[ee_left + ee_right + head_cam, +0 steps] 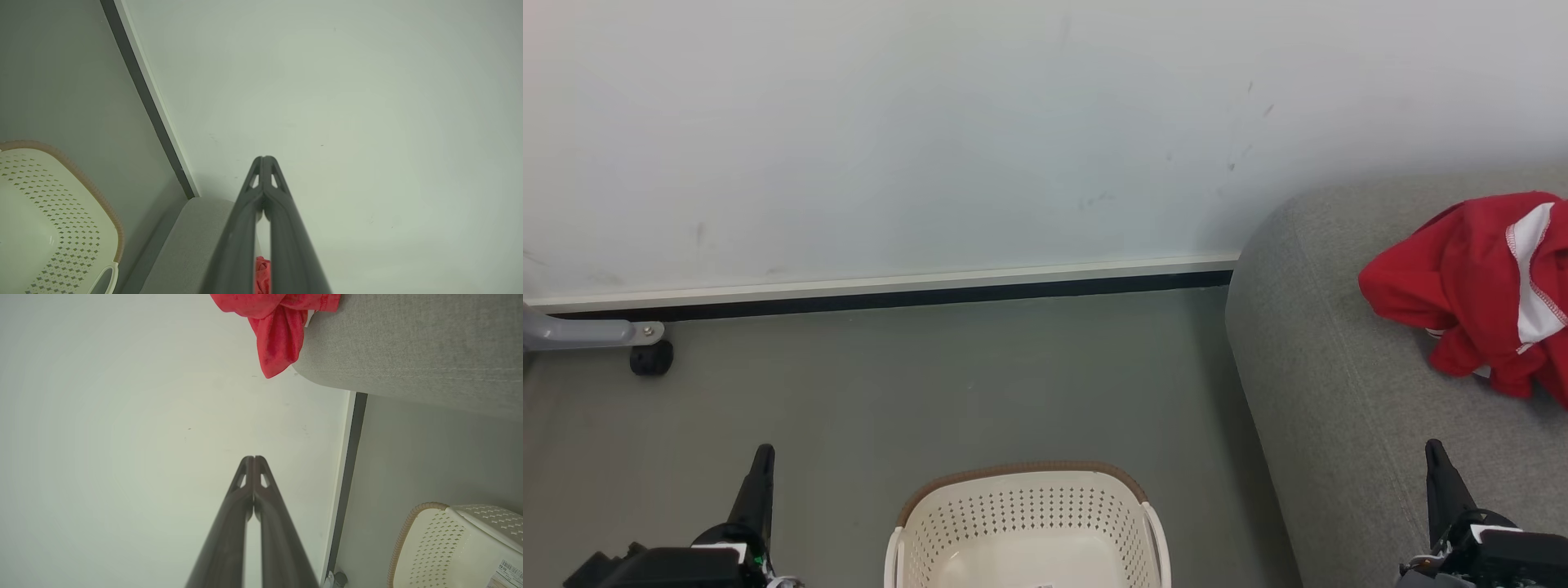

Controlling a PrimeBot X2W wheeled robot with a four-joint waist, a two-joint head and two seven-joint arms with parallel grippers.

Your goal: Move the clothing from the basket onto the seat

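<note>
Apparently the job looked nearly done: the clothing lay heaped on the seat at three o'clock. The basket at six o'clock showed no garment in its visible part. The left end effector and right end effector were pinched closed, holding nothing.
</note>
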